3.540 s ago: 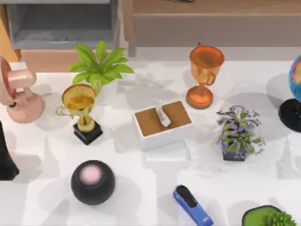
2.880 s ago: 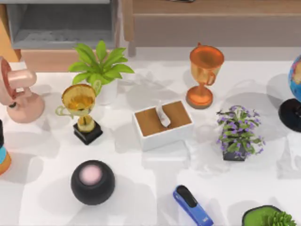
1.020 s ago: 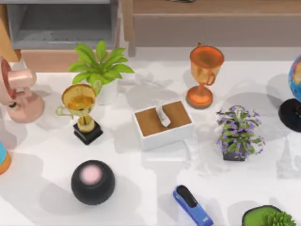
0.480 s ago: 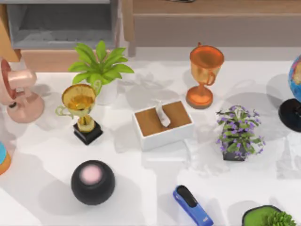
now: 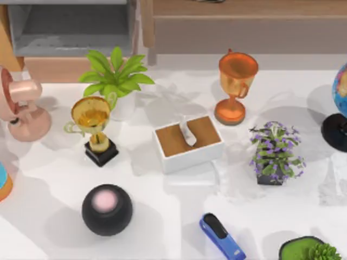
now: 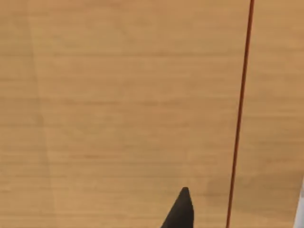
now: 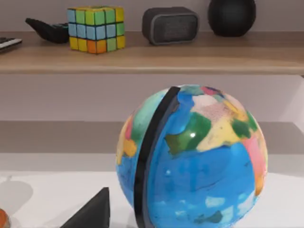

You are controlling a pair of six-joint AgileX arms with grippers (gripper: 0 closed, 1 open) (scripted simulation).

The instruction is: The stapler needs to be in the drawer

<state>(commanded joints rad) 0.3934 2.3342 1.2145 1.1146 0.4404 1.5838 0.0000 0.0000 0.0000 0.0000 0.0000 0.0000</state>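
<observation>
small bright-blue stapler with black top strip (image 5: 222, 236) lies untouched, lower centre of frame; grey-walled drawer with tan wooden front (image 5: 70, 30) sits open upper left, ready. can't tell either gripper's state.

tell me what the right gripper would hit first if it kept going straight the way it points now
Most likely the globe: the right wrist view faces it head-on, with one dark fingertip low in the picture just short of it. The wooden shelf lies farther behind. The gap to the globe is hard to judge.

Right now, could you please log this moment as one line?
small blue stapler: on table, front edge | grey-walled drawer: open, back left | stapler not yet grasped
</observation>
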